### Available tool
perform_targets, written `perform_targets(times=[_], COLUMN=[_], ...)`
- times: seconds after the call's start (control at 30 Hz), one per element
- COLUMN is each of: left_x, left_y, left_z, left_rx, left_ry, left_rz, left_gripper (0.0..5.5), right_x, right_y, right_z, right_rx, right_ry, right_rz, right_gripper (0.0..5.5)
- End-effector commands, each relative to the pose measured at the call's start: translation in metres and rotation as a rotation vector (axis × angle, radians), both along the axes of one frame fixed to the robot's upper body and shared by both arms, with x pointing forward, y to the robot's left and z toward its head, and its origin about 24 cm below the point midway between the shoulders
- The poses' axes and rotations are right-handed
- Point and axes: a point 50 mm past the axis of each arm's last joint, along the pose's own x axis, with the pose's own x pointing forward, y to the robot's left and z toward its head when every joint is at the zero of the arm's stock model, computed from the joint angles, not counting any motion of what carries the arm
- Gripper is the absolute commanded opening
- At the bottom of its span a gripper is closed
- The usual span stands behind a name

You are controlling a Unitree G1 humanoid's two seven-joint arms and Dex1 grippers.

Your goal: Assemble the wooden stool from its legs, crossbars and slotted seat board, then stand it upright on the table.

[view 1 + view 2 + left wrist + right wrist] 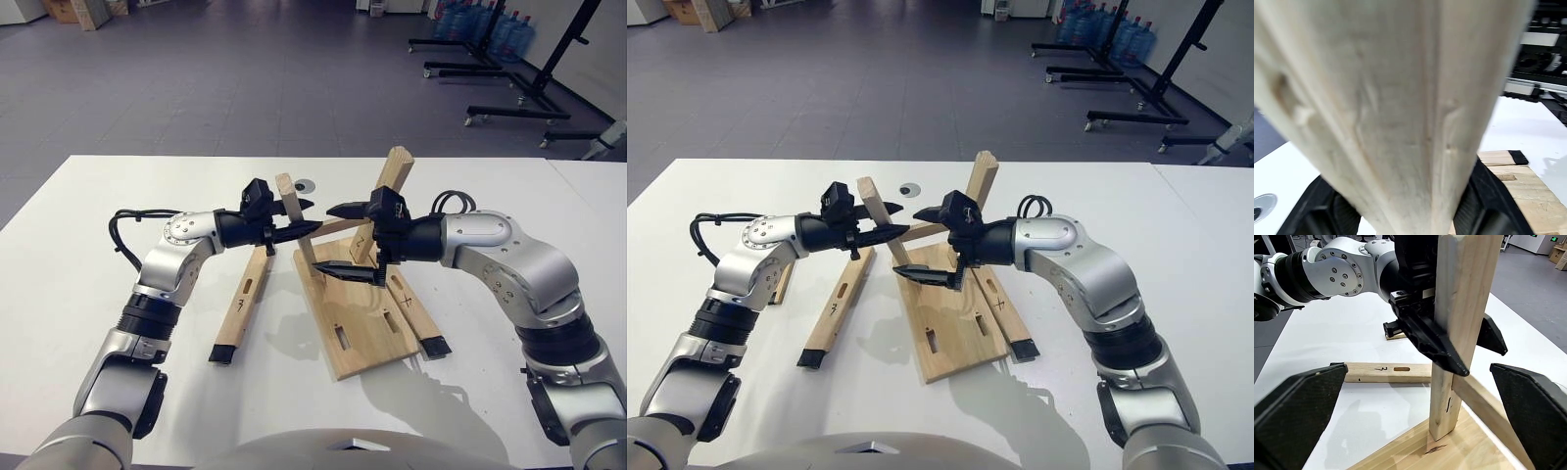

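On the white table [98,196] the slotted seat board [362,338] lies flat, right in front of the robot. The stool is only partly built.

The left pincer [306,215] is closed tight on one leg [286,191]. This held leg stands a bit tilted, with its bottom end down on the far part of the seat board. In the left wrist view the wood sits right between the two black fingers [1322,205].

A thin crossbar [1484,401] goes into the side of the held leg, low down. It runs across to a second leg [397,166], which leans the other way and pokes up behind the right arm.

The right pincer [323,238] is wide open — one finger is high and one is low, above the board. It floats close to the held leg and the crossbar, but it grips nothing. From the right wrist view its two big fingers [1298,411] stand far apart, one on each side of the held leg.

Two more legs lie flat on the table — a left one [245,304] just beside the board, and a right one [411,311] along the board's other edge, with a black foot at its near end. Another bit of wood [781,281] peeks out under the left arm.
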Motion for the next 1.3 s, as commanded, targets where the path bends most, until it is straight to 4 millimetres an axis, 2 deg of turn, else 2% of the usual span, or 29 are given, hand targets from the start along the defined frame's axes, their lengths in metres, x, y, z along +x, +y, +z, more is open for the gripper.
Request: perform_targets(times=[0.03, 0.4, 0.5, 0.7, 0.9, 1.07, 1.2, 1.3], left_x=[0.003, 0.005, 0.007, 0.010, 0.004, 0.013, 0.020, 0.015], left_y=[0.020, 0.016, 0.016, 0.018, 0.019, 0.033, 0.041, 0.042], left_z=[-0.027, -0.021, -0.018, -0.002, 0.013, 0.037, 0.064, 0.090], left_rx=[0.229, 0.150, 0.120, 0.018, -0.065, -0.119, -0.209, -0.311], left_ry=[-0.012, 0.026, 0.039, 0.019, 0.039, -0.012, -0.050, -0.060], left_rz=[0.137, 0.115, 0.132, 0.173, 0.154, 0.233, 0.277, 0.247], left_gripper=[2.04, 2.04, 2.74, 3.58, 4.45, 5.34, 5.37, 5.37], right_x=[0.003, 0.003, 0.002, 0.002, 0.002, 0.003, 0.005, 0.005], right_y=[-0.001, -0.001, 0.000, 0.000, 0.000, 0.000, 0.000, 0.000], right_z=[0.007, 0.006, 0.006, 0.005, 0.005, 0.006, 0.008, 0.008], right_rx=[0.005, 0.006, 0.008, 0.009, 0.011, 0.017, 0.025, 0.027], right_ry=[-0.026, -0.029, -0.028, -0.024, -0.026, -0.031, -0.035, -0.036], right_rz=[-0.013, -0.013, -0.011, -0.008, -0.013, -0.023, -0.029, -0.032], right_gripper=[5.36, 5.36, 5.40, 5.40, 5.40, 5.40, 5.40, 5.40])
